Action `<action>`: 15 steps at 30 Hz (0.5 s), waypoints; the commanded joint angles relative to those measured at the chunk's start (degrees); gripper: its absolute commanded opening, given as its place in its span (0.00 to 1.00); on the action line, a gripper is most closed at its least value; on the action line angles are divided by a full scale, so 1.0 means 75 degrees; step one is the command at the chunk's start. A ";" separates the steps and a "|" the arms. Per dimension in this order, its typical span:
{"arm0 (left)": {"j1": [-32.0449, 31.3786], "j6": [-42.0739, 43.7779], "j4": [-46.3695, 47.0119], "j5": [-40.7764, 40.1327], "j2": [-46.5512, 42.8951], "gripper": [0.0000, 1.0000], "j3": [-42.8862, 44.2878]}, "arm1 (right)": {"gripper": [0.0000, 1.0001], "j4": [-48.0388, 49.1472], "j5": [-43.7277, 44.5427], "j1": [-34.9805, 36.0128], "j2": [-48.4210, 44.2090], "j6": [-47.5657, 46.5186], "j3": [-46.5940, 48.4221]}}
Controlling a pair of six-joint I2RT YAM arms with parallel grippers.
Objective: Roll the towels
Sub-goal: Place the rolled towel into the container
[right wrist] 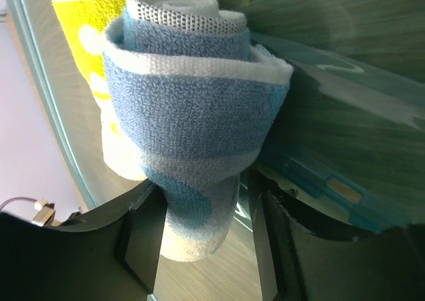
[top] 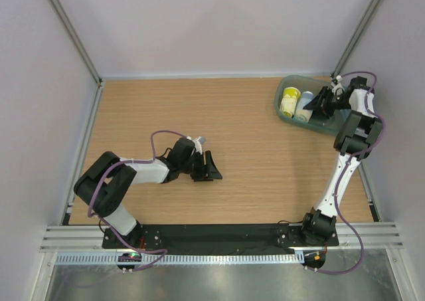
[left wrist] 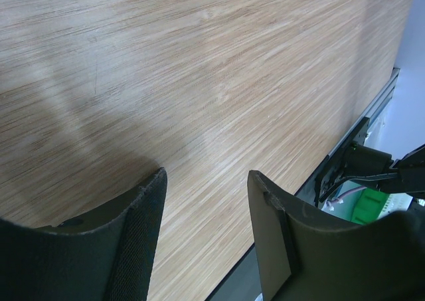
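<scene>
At the near side of the table (top: 252, 128), the left gripper (top: 207, 168) hovered low over bare wood, jaws parted and empty. Farther off, at the far right corner, both towels lay rolled on their sides in the teal tray (top: 322, 128), the yellow towel (top: 289, 102) touching the blue towel (top: 305, 106). The right gripper (top: 323, 101) straddled one end of the blue roll. A thin gap showed at one finger, so the jaws appeared parted rather than clamped, though the close view left this uncertain.

Judgement: setting the blue roll down was the step in hand. The jaws should spread fully and withdraw straight up from the roll, lest a finger drag the outer flap loose or shift the yellow roll.

The table was smooth wood-grain, likely offering thin cloth little grip. Plain white walls (top: 219, 22) and metal corner posts (top: 70, 32) enclosed it beyond.
</scene>
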 commanded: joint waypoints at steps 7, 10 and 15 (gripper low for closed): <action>-0.0010 0.0532 -0.1272 -0.1021 0.0425 0.56 -0.0369 | 0.64 0.0418 0.1830 0.0051 -0.1163 0.0269 -0.0586; -0.0010 0.0544 -0.1260 -0.1021 0.0401 0.56 -0.0404 | 0.66 0.0441 0.1831 0.0051 -0.1480 0.0363 -0.0633; -0.0010 0.0544 -0.1237 -0.1009 0.0389 0.56 -0.0416 | 0.68 0.0406 0.1842 0.0156 -0.1808 0.0433 -0.0679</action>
